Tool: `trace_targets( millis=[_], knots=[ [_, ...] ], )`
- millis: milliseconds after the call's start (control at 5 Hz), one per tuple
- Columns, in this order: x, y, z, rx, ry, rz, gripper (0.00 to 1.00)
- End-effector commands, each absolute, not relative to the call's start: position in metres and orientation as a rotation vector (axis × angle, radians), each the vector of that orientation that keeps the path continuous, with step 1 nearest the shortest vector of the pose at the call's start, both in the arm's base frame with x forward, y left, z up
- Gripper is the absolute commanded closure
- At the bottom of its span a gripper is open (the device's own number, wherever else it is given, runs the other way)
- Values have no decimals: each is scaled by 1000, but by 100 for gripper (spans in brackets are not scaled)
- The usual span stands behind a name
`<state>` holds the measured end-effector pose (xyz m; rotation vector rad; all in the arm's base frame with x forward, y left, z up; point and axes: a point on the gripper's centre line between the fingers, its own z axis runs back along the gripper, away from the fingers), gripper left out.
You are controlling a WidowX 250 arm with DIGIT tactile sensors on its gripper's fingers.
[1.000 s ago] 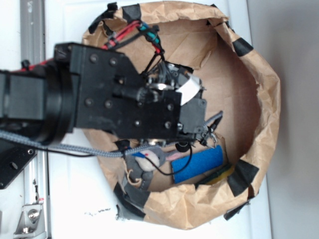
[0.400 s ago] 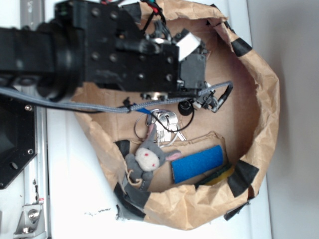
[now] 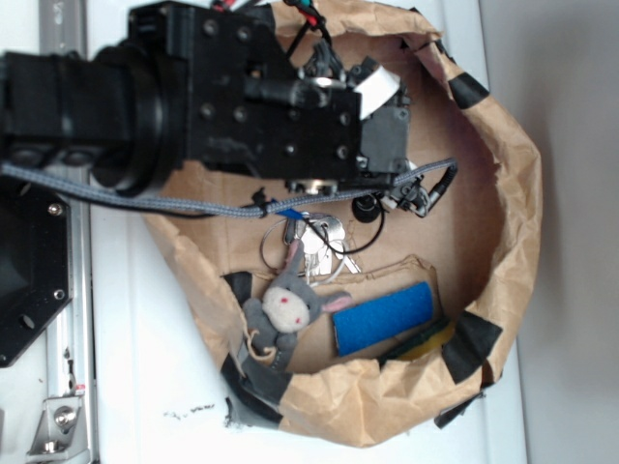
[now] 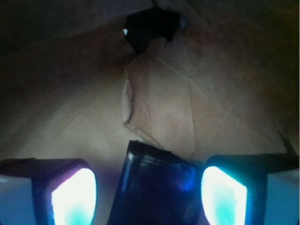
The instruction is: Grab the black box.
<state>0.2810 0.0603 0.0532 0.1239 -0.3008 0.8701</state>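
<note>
here, inside the crumpled brown paper bag with its black tape patches:
black box: the black box shows only in the wrist view, a glossy dark slab with a fine dotted texture near its top edge, lying on the paper floor between the two lit fingers; in the exterior view the arm's body hides it.
gripper: the gripper stands spread, left pad well apart from the box, right pad just beside it; nothing is clasped yet.
handling: likely light and stiff, its shiny rounded skin probably slippery; best pinched across the two flat side walls, squarely, so it does not squirt out.
centering: box sits nearer the right finger, so contact may come there first.
writing: none legible; no brand or label can be read.
bystanders: keys, grey plush donkey, blue block lie apart.
</note>
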Motion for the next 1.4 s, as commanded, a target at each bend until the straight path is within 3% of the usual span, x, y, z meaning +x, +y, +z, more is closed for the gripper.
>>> trace_targets(
  millis=[0, 200, 400, 600, 1200],
  knots=[
    [271, 57, 53, 62, -218, 871, 0],
    [278, 74, 41, -1, -68, 915, 0],
    [227, 93, 26, -12, -63, 927, 0],
    [230, 92, 32, 5, -111, 930, 100],
    [310, 71, 83, -24, -134, 913, 100]
  ],
)
